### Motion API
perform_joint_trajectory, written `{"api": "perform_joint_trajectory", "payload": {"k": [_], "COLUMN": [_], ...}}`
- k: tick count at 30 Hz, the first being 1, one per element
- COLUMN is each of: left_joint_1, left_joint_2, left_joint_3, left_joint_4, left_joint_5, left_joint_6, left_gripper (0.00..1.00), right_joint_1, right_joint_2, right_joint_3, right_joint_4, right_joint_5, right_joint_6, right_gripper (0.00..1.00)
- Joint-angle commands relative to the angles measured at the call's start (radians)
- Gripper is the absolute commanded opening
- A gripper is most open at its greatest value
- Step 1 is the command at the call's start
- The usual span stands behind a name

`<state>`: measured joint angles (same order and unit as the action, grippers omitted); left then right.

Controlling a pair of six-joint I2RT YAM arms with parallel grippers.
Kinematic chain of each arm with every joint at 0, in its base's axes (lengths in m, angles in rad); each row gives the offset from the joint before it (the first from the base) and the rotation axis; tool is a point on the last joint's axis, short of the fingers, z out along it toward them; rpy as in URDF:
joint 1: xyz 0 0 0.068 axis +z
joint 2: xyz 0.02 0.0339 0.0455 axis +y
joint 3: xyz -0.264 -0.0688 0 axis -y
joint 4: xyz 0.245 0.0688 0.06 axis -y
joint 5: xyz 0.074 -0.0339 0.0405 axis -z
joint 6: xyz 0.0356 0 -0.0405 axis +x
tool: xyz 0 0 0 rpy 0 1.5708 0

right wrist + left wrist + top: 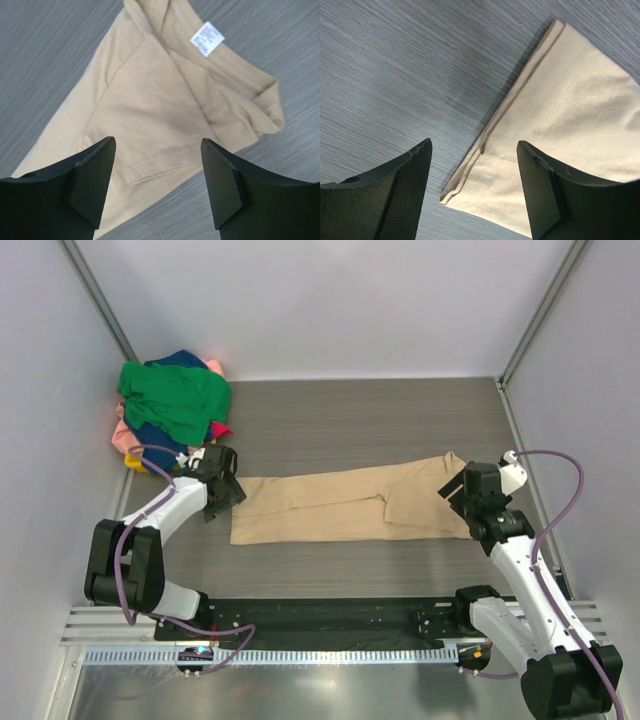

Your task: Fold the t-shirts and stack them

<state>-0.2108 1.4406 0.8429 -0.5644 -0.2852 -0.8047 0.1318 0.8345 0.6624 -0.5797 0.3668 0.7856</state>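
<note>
A tan t-shirt [340, 505] lies folded lengthwise into a long strip across the middle of the grey table. My left gripper [225, 488] is open and hovers over its left hem corner [470, 192]. My right gripper [468, 502] is open over the collar end, where the folded sleeve [145, 115] and white neck label [207, 39] show. Neither holds cloth. A heap of other t-shirts sits at the back left, with a green one [178, 398] on top of navy [180, 360] and pink [122, 436] ones.
The heap rests against the left wall [50, 390], with a bit of yellow [134, 462] under it. Bare grey table [380, 420] stretches behind the tan shirt. A black mat and metal rail [320, 625] lie along the near edge between the arm bases.
</note>
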Motion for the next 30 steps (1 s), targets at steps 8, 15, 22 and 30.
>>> {"api": "perform_joint_trajectory", "payload": {"k": [8, 15, 22, 30], "left_joint_1": [-0.123, -0.197, -0.255, -0.384], "left_joint_2": [0.128, 0.27, 0.302, 0.297], "left_joint_3": [0.123, 0.179, 0.128, -0.028], "left_joint_4": [0.092, 0.116, 0.155, 0.23], "left_joint_5": [0.009, 0.096, 0.201, 0.279], "left_joint_6": [0.027, 0.026, -0.06, -0.21], "left_gripper": [0.66, 0.63, 0.61, 0.61], "right_joint_1": [0.003, 0.003, 0.008, 0.051], "right_joint_2": [0.311, 0.573, 0.938, 1.215], "right_joint_3": [-0.009, 0.058, 0.25, 0.558], "right_joint_4": [0.225, 0.254, 0.27, 0.219], "right_joint_5": [-0.276, -0.321, -0.489, -0.506], "right_joint_6": [0.024, 0.015, -0.026, -0.048], "right_gripper": [0.73, 0.75, 0.73, 0.72]}}
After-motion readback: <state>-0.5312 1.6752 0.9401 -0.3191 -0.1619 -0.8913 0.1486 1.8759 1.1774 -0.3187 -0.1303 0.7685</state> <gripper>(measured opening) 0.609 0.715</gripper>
